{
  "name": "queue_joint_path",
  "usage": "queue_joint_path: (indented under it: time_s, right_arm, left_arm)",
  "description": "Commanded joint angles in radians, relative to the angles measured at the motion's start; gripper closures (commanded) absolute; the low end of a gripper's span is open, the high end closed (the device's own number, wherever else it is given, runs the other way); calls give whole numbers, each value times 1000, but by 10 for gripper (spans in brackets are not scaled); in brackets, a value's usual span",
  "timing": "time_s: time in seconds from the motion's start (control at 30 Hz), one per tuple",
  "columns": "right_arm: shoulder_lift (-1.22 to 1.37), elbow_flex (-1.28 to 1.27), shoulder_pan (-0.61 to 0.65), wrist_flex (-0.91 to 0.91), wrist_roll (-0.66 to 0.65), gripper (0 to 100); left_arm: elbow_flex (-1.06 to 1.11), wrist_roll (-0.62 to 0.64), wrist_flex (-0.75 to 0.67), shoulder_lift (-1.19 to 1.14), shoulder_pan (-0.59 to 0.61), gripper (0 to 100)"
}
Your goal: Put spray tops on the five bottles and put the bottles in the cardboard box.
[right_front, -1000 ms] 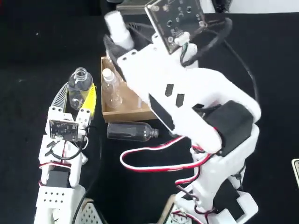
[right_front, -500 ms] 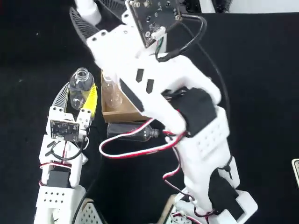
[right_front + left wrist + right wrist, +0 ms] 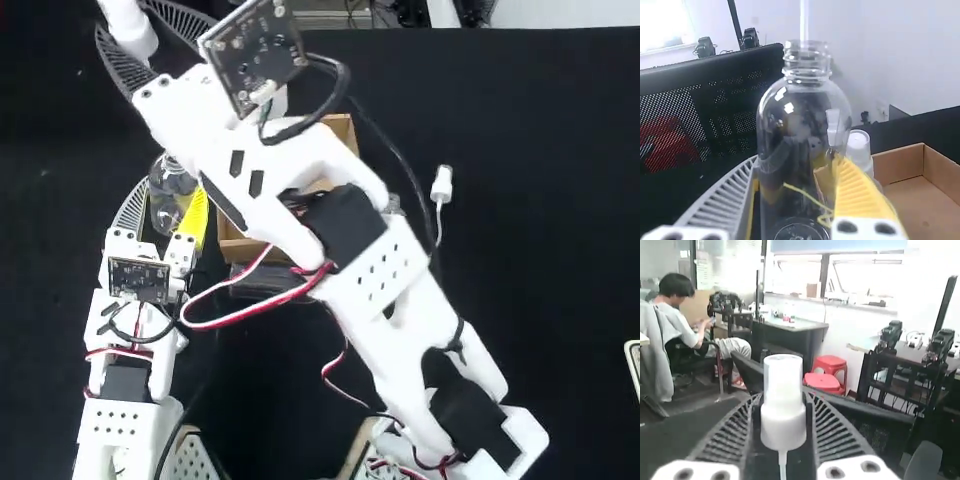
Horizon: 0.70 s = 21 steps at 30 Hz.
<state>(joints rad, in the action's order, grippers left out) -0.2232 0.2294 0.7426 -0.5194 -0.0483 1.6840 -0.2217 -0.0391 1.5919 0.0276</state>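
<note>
Clear bottle [image 3: 802, 125] stands upright, clamped in our left claw [image 3: 172, 200], just beside the cardboard box [image 3: 338, 128], left of frame centre in the high view. Right claw [image 3: 782, 400] is clamped on a white spray top [image 3: 782, 390] with its thin dip tube, in the upper-left corner. Next we centre the tube over the open neck, lower it straight, then twist. An off-centre tube would likely catch the rim.

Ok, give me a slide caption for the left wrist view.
Left gripper holds an uncapped clear bottle upright beside the cardboard box.
</note>
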Motion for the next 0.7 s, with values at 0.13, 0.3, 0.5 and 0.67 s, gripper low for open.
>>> queue_joint_path:
  time_s: [0.13,0.3,0.5,0.67]
  right_arm:
    - [-18,-42,8,31,-3,988]
    - [-94,-136,15,-25,2,988]
    - [-239,-355,14,-34,2,987]
    - [-369,-529,12,34,2,987]
  left_arm:
    - [24,-5,-23,11,-12,970]
    - [24,-6,-23,11,-8,970]
    - [24,-5,-23,11,-12,970]
    - [24,-6,-23,11,-8,970]
